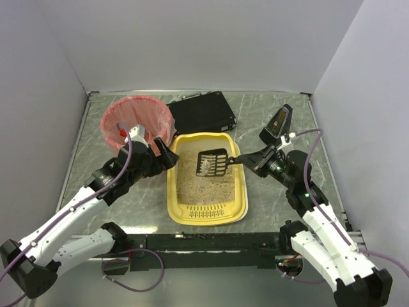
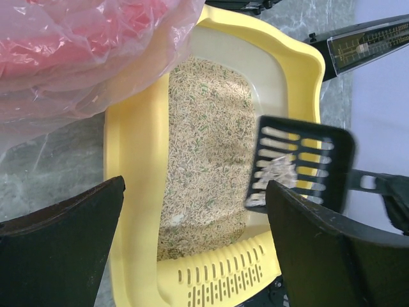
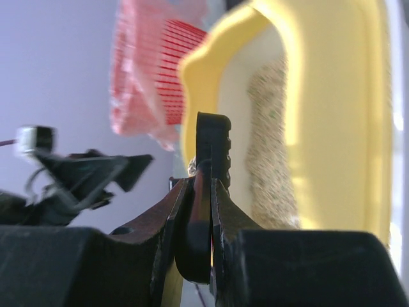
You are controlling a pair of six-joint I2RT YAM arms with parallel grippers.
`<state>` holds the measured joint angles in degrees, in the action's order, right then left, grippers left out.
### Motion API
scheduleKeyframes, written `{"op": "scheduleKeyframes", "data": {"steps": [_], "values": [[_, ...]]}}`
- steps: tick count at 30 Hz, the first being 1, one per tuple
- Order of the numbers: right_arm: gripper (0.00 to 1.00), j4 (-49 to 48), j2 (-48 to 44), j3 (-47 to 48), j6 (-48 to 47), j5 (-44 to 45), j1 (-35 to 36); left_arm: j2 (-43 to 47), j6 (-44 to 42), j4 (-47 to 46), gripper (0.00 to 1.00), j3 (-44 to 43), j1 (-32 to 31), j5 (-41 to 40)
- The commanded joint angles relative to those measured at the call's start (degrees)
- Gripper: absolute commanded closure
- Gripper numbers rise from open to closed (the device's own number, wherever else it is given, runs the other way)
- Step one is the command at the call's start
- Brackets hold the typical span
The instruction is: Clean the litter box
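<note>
The yellow litter box (image 1: 239, 192) lies mid-table with beige litter (image 1: 203, 182) and a slotted strip (image 1: 208, 209) at its near end. My right gripper (image 1: 250, 160) is shut on the handle of a black slotted scoop (image 1: 213, 162), held above the box's far part with some litter on it. In the right wrist view the gripper (image 3: 201, 182) clamps the scoop (image 3: 214, 144) edge-on. My left gripper (image 1: 167, 155) is open and empty at the box's far left corner. In the left wrist view its fingers (image 2: 64, 249) straddle the box (image 2: 131, 147), and the scoop (image 2: 300, 163) shows on the right.
A round bin with a pink liner (image 1: 136, 119) stands at the back left, touching the box's corner. A flat black case (image 1: 201, 112) lies behind the box. A black wedge-shaped object (image 1: 277, 123) stands at the back right. White walls enclose the table.
</note>
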<state>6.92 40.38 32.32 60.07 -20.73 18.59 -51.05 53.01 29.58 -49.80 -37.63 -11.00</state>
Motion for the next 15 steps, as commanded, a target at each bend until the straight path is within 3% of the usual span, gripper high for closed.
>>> {"op": "scheduleKeyframes", "data": {"steps": [1, 7, 15], "values": [[1.00, -8.76, 2.13, 1.51, 0.74, 0.17, -0.48, 0.16, 0.86, -0.67, 0.03, -1.87, 0.10, -0.77], [1.00, 2.99, 1.99, 6.26, -6.10, -1.16, -1.27, 1.91, 1.48, 1.09, 0.03, -0.66, 0.10, -2.00], [1.00, -1.82, 4.69, 8.45, 0.84, -3.17, -1.19, 3.15, 1.92, 3.72, 0.03, 1.11, 0.10, -3.40]]}}
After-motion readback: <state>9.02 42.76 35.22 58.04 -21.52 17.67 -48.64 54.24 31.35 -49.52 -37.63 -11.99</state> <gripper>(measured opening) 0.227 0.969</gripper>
